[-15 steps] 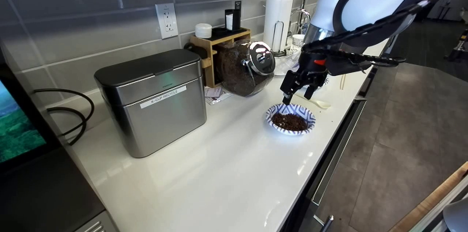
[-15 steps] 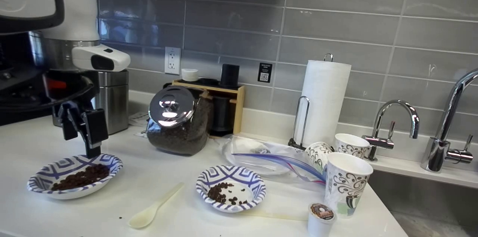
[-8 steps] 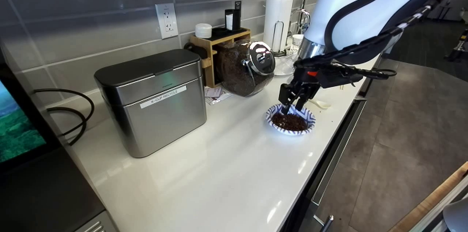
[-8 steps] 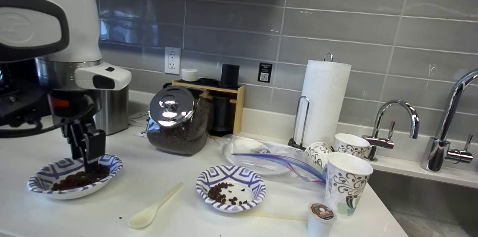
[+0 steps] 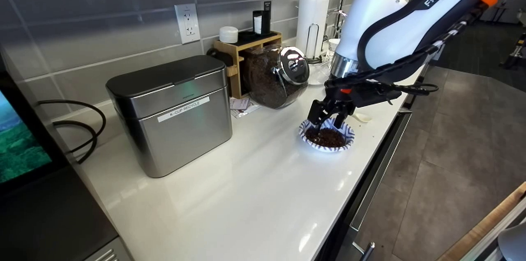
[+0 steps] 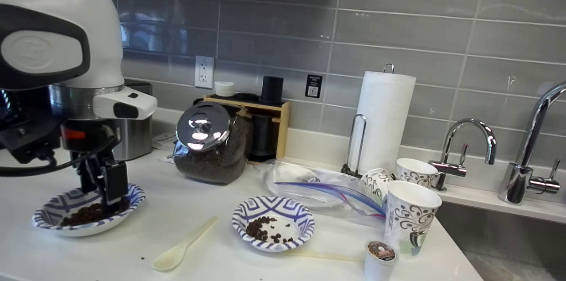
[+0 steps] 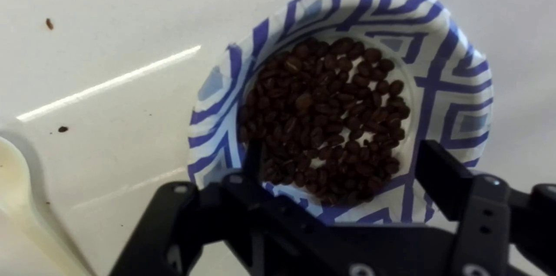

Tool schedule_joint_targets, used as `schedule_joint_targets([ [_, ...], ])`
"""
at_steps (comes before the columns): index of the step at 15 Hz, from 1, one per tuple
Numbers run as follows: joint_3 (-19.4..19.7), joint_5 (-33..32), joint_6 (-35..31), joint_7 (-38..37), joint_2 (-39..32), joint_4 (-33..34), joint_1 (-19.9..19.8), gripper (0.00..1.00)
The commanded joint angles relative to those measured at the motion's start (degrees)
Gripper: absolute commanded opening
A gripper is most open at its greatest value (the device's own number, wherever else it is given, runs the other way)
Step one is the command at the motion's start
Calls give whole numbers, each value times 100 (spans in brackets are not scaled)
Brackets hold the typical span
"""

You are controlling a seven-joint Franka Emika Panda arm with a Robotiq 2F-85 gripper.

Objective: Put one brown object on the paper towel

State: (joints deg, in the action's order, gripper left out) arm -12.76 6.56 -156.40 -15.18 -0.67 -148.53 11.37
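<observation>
The hand [image 7: 342, 149] hangs, fingers apart, a fingertip inside the blue-and-white patterned bowl [image 7: 460, 106], coffee beans [image 7: 319, 108] directly below it.

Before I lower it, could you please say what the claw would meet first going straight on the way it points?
Most likely the brown beans in the patterned bowl, which lie below the open claw. It may be touching some of them, but depth is hard to judge.

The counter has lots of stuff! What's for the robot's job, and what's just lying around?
For the job:
brown beans (one needed)
bowl holding them
what looks like the paper towel

Just around:
spoon
paper roll
jar
tall cup
</observation>
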Motion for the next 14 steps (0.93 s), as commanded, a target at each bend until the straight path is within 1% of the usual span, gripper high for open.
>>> schedule_joint_targets([
  [1, 25, -194, -109, -217, -239, 127, 50, 84],
  [2, 30, -218, -107, -227, -265, 141, 53, 78],
  [4, 37, -261, -113, -258, -320, 172, 61, 76],
  [5, 41, -278, -114, -268, -343, 188, 64, 71],
  [6, 45, -293, -112, -272, -367, 205, 68, 72],
  [7, 50, -313, -112, -285, -392, 220, 71, 70],
  [12, 65, -374, -108, -326, -494, 273, 84, 67],
  [14, 74, -409, -108, -340, -532, 298, 90, 62],
])
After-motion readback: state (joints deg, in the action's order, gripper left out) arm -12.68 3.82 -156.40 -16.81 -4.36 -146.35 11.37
